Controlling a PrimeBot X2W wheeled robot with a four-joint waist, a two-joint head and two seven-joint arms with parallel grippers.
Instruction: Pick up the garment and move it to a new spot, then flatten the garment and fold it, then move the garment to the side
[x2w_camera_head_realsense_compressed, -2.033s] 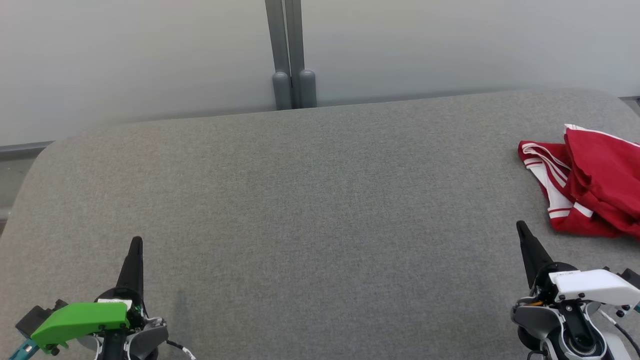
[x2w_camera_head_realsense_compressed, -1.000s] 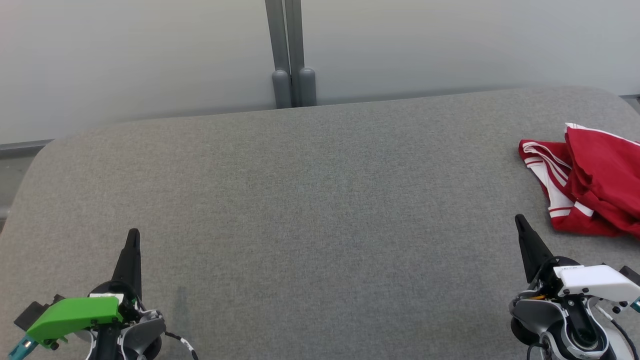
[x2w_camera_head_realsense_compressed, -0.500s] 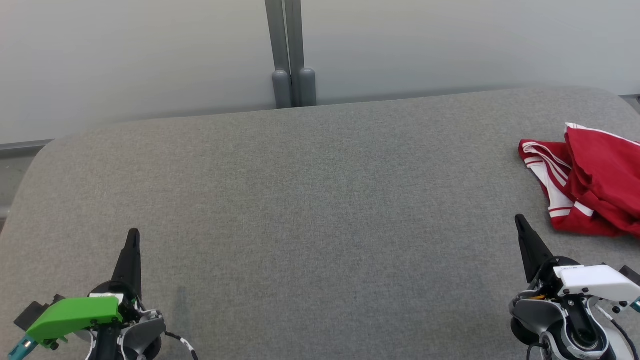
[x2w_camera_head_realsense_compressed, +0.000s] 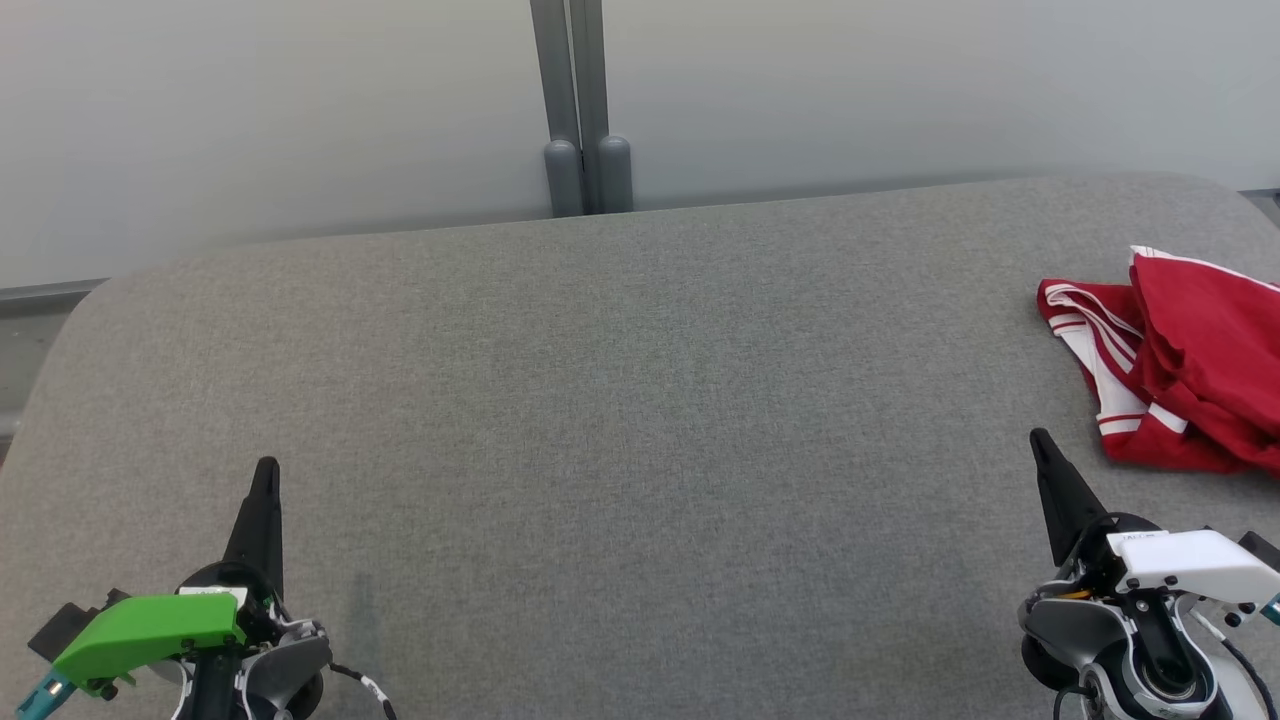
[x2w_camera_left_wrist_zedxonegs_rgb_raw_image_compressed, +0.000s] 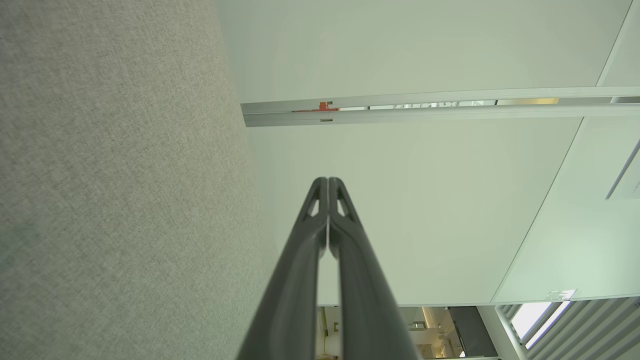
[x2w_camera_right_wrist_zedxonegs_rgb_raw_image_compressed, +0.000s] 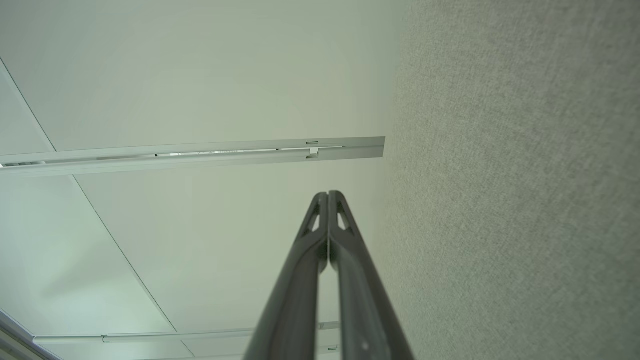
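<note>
Head view cuts off the wide grey woven-fabric surface (x2w_camera_head_realsense_compressed: 640, 420) at its near edge and at both sides. The crumpled red garment with white stripes (x2w_camera_head_realsense_compressed: 1190, 360) runs out of the picture at the right, so I cannot tell its full extent or what kind of clothing it is. The bodies of both my wrists are clipped by the bottom edge.

The garment lies on the right side of the surface, farther off and to the right of my right gripper (x2w_camera_head_realsense_compressed: 1040, 445). It is near the fingertips but apart from them. My left gripper (x2w_camera_head_realsense_compressed: 266, 470) sits at the near left, well apart from the cloth.

In the wrist views, the left gripper (x2w_camera_left_wrist_zedxonegs_rgb_raw_image_compressed: 327, 182) and the right gripper (x2w_camera_right_wrist_zedxonegs_rgb_raw_image_compressed: 327, 196) each have their long dark fingers pressed together at the tips, with nothing between them.

Beyond the far edge stand pale wall panels (x2w_camera_head_realsense_compressed: 300, 120), joined at the middle by a grey double post (x2w_camera_head_realsense_compressed: 580, 100). Each wrist view shows fabric on one side and a metal rail (x2w_camera_right_wrist_zedxonegs_rgb_raw_image_compressed: 200, 152) crossing the panels.
</note>
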